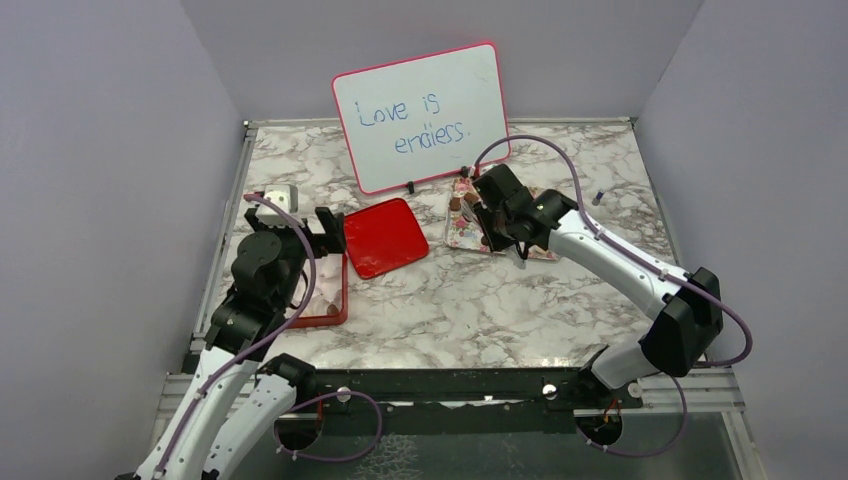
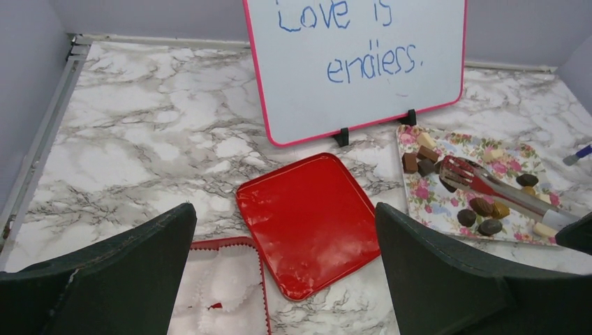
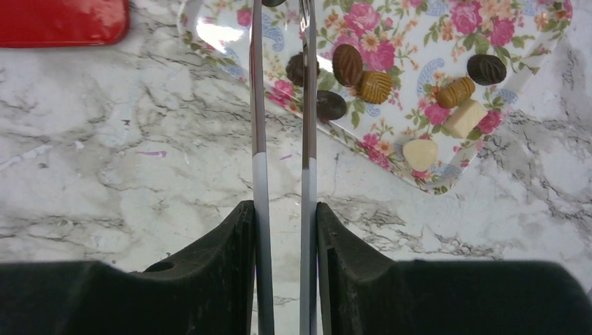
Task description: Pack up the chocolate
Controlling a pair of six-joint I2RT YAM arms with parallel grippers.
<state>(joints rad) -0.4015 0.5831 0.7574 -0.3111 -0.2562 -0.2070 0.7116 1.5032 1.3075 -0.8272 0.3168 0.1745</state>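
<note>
The chocolate (image 2: 482, 207) lies as several small dark, tan and cream pieces on a flower-patterned tray (image 2: 433, 199); the right wrist view shows the chocolate (image 3: 347, 64) on the tray (image 3: 391, 42) too. My right gripper (image 3: 283, 206) is shut on a pair of metal tongs (image 3: 260, 139). The tongs' head (image 2: 457, 171) hovers over the tray's left part beside dark pieces; I cannot tell whether it holds one. My left gripper (image 2: 285, 209) is open and empty above the red lid (image 2: 307, 220) and the red box base (image 2: 223, 286), which is lined with white paper cups.
A pink-framed whiteboard (image 1: 420, 115) stands at the back, just behind the tray (image 1: 455, 238) and the lid (image 1: 385, 235). The box base (image 1: 325, 305) sits at the left by my left arm. A small pen (image 2: 578, 153) lies right of the tray. Grey walls enclose the marble table.
</note>
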